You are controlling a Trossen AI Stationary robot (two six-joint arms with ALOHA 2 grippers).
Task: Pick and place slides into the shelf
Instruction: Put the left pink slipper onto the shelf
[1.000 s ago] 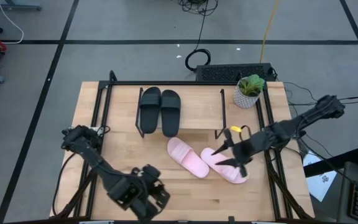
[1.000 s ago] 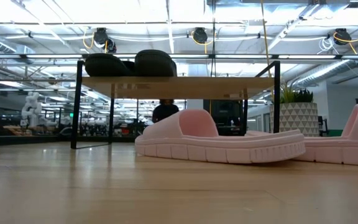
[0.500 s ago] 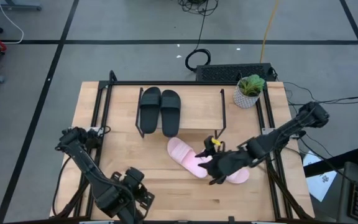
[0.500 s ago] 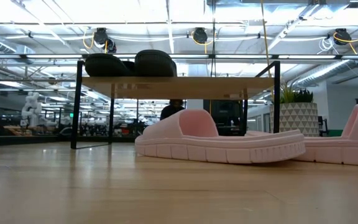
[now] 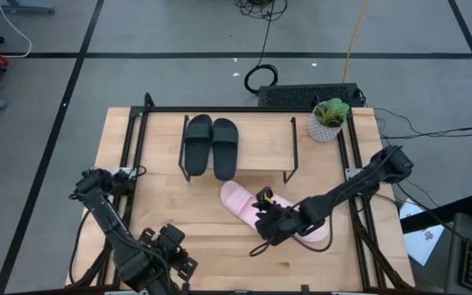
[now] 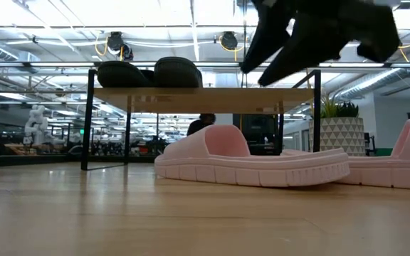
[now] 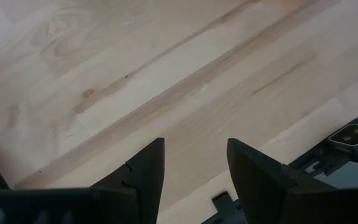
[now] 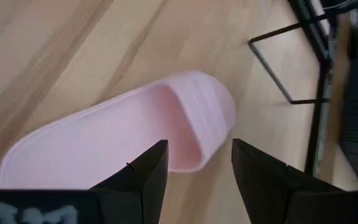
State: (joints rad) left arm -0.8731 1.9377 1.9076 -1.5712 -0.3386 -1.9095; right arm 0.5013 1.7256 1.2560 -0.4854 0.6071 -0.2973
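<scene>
Swinging inward over the desk [image 5: 179, 209], the right gripper [image 5: 262, 231] now hovers, fingers parted and empty, above the pink slides [image 5: 248, 206], long axes running diagonally; black slides [image 5: 211, 145] top the shelf [image 5: 260, 147] beyond. Left gripper [image 7: 194, 168] idles open, farther off.

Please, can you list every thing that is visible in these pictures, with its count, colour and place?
black slides: two, matte black, side by side on top of the shelf
pink slides: two, pale pink, on the table in front of the shelf
shelf: one, light wood top on black wire legs, at the far middle of the table
potted plant: one, green in a pale patterned pot, far right corner of the table
table: one, light wood
keyboard: one, black, beyond the table's far edge
left pincer: open, empty, over the near left of the table
right pincer: open, above the pink slides
</scene>
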